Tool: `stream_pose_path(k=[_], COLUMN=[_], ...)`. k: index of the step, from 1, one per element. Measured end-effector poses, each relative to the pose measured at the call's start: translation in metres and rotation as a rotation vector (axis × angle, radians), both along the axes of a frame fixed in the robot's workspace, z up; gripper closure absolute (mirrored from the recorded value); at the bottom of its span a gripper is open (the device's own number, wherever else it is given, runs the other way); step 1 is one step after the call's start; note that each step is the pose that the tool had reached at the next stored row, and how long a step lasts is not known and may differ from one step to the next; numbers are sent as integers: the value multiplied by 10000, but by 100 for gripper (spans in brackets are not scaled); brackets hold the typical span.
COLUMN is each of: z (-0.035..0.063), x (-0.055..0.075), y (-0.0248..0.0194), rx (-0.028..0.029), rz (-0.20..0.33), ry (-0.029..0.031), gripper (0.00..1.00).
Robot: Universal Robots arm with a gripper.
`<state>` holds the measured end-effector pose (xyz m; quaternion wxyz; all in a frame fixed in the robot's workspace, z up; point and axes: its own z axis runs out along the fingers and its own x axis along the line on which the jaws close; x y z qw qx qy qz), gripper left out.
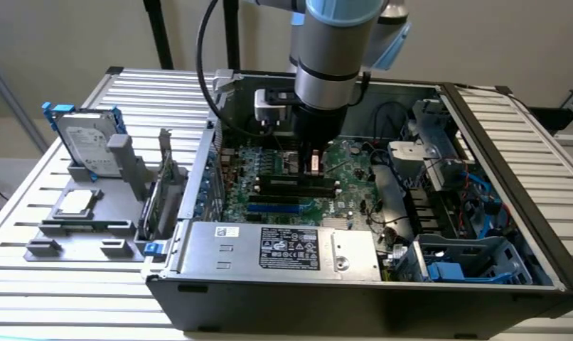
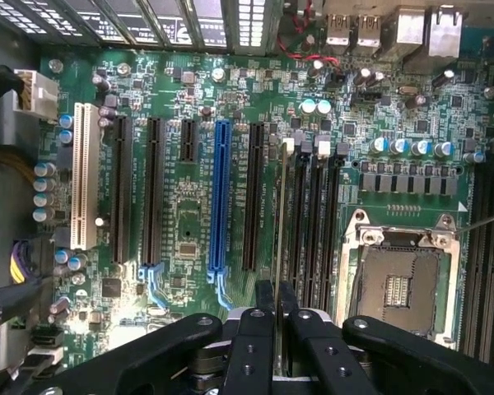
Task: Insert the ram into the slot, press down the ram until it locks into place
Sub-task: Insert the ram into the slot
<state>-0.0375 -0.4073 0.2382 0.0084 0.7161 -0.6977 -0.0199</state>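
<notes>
In the wrist view the ram [image 2: 281, 222] shows edge-on as a thin line. It runs from between my fingertips along the outermost of the parallel black memory slots [image 2: 317, 230], towards a small white end latch [image 2: 288, 146]. My gripper [image 2: 276, 298] is shut on the ram, one black finger [image 2: 264, 298] on each side. I cannot tell whether the stick is seated in the slot or held just above it. In the exterior view my gripper [image 1: 312, 162] reaches down inside the open case, right over the black slots [image 1: 291, 186] on the motherboard [image 1: 353, 160].
The metal-framed CPU socket [image 2: 399, 284] lies beside the memory slots. On their other side are a bright blue connector [image 2: 221, 197], black expansion slots and a white one [image 2: 85, 177]. The power supply [image 1: 277, 245] fills the left part of the case front. A hard drive [image 1: 87, 142] stands on the table outside.
</notes>
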Motion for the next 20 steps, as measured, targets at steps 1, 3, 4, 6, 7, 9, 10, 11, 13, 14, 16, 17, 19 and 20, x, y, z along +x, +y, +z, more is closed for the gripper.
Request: stream_pose_path(k=[1, 3, 4, 6, 7, 9, 10, 11, 13, 14, 16, 17, 19, 20], z=[-13, -23, -24, -25, -26, -28, -29, -30, -34, -36, -42, -45, -52, -55], x=[2, 5, 4, 6, 8, 16, 23, 34, 54, 62, 67, 67, 68, 68], y=[4, 17, 25, 42, 49, 54, 54, 54, 54, 54, 54, 54, 53, 53], rx=[-1, -1, 1, 0, 0, 1, 0, 0, 0, -1, 1, 0, -2, -2], rz=[0, 0, -1, 1, 1, 0, -1, -1, 0, 0, 0, -1, -1, -1], ry=[15, 44, 56, 76, 84, 96, 100, 105, 115, 123, 132, 133, 134, 134], gripper=[87, 87, 87, 87, 87, 87, 87, 87, 87, 87, 87, 87, 87, 87])
